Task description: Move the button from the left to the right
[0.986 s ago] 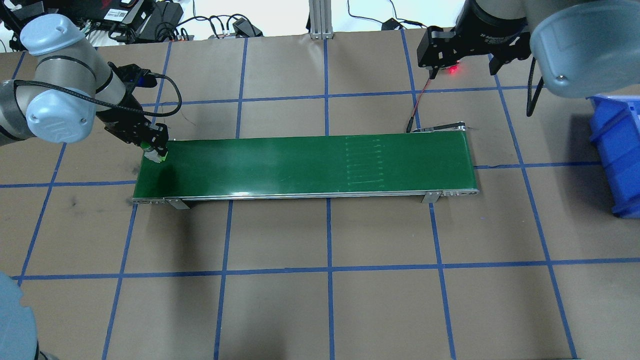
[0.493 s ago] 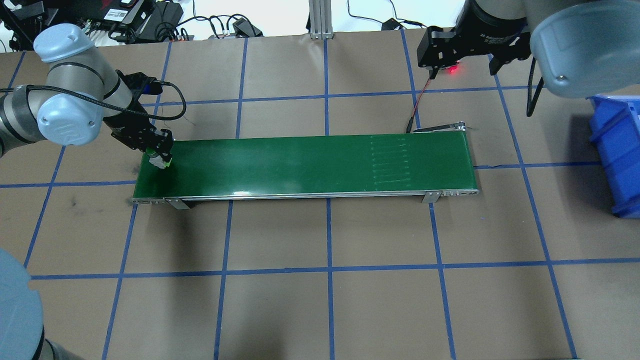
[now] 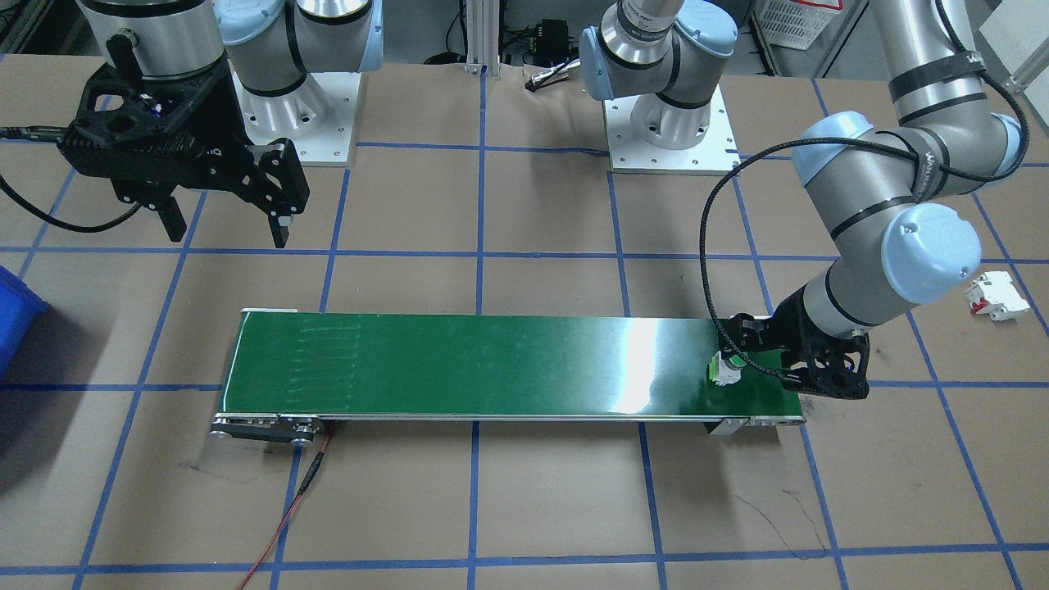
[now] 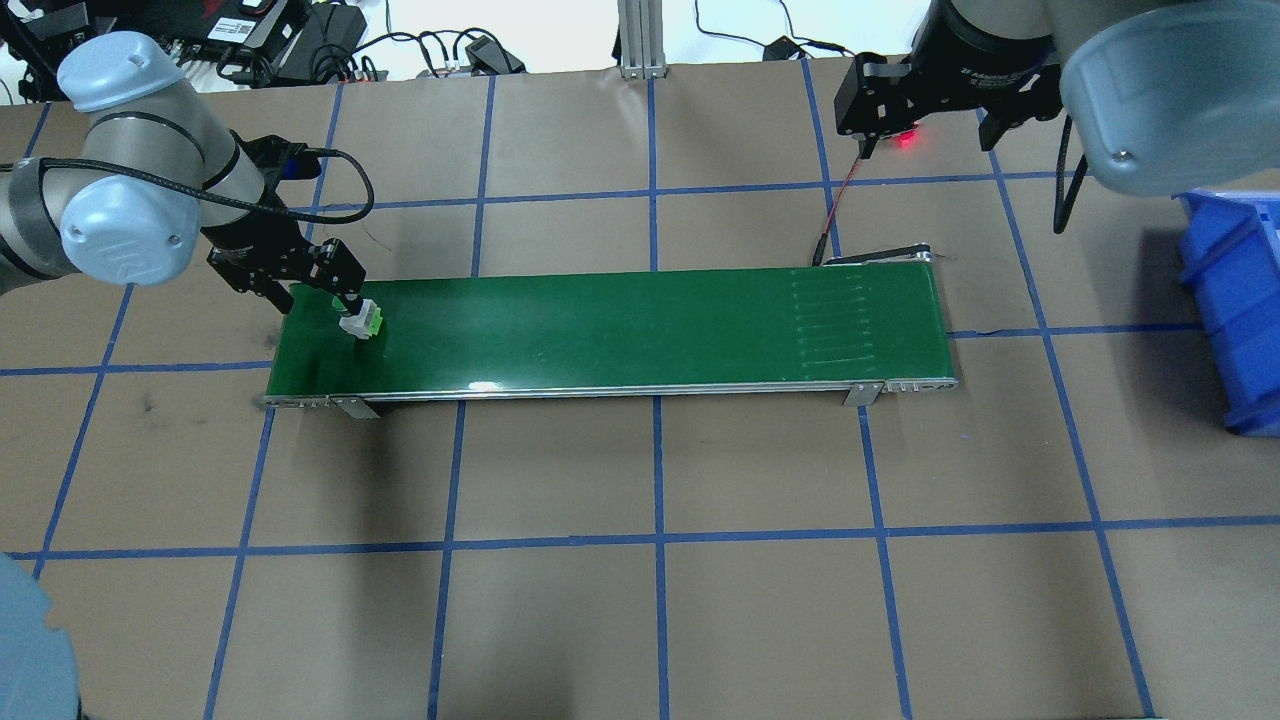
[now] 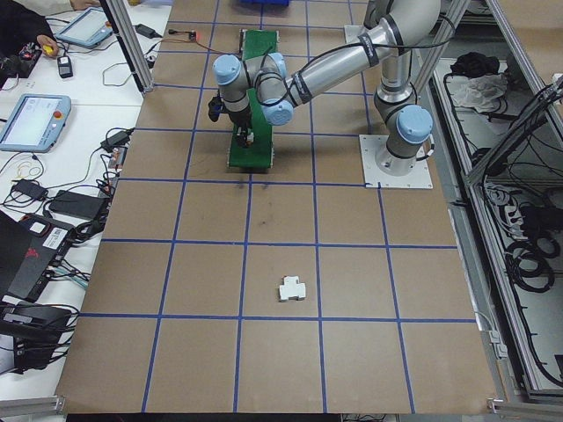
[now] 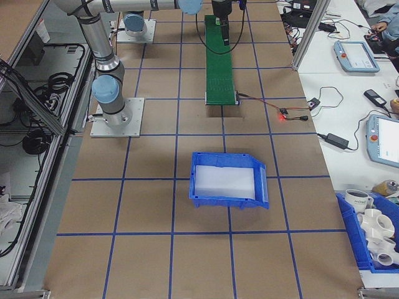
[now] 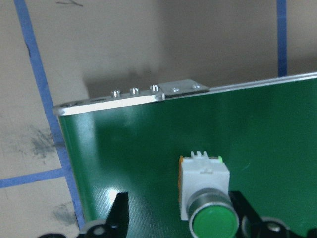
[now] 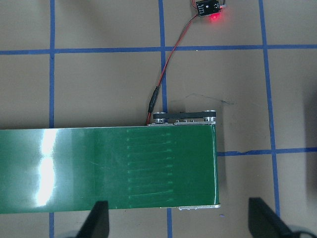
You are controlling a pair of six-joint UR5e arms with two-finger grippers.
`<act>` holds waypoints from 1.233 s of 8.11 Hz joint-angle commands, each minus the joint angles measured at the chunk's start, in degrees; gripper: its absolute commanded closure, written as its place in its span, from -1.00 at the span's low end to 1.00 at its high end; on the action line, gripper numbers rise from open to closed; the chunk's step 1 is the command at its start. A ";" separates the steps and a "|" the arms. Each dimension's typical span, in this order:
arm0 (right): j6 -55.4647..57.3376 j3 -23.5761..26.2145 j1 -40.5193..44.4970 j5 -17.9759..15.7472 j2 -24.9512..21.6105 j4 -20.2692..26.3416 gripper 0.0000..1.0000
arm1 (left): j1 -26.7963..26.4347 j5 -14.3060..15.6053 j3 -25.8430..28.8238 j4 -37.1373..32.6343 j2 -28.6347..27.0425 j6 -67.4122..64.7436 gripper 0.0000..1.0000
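Left claw (image 4: 318, 283) stood open, gripping nothing; right claw (image 3: 223, 221) hung open and empty above the desk (image 4: 640, 620). On the conveyor belt (image 4: 620, 325), near its left end, stood the button (image 4: 361, 320): probably light, rigid plastic, best pinched across its white body.

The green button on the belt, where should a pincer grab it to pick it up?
Best on the white boxy body of the button, from above, fingers on its two flat sides. It stands upright on the green belt, and the round green cap would likely slip.
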 commanded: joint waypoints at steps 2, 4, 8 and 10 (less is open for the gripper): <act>-0.09 0.09 -0.09 -0.09 0.00 0.01 -1.00 | -2.68 -0.18 1.50 -19.78 13.08 -10.51 -1.00; -0.78 0.70 -0.17 0.26 0.09 0.01 -1.00 | -1.80 1.13 7.36 -25.71 16.81 -10.90 -1.00; -6.92 0.88 -5.69 6.56 2.71 -0.61 -1.00 | -1.80 6.41 12.41 -25.47 16.39 -11.43 -1.00; -6.24 1.05 -6.06 10.69 5.70 -0.70 -1.00 | -2.33 5.80 12.67 -26.34 17.00 -12.39 -1.00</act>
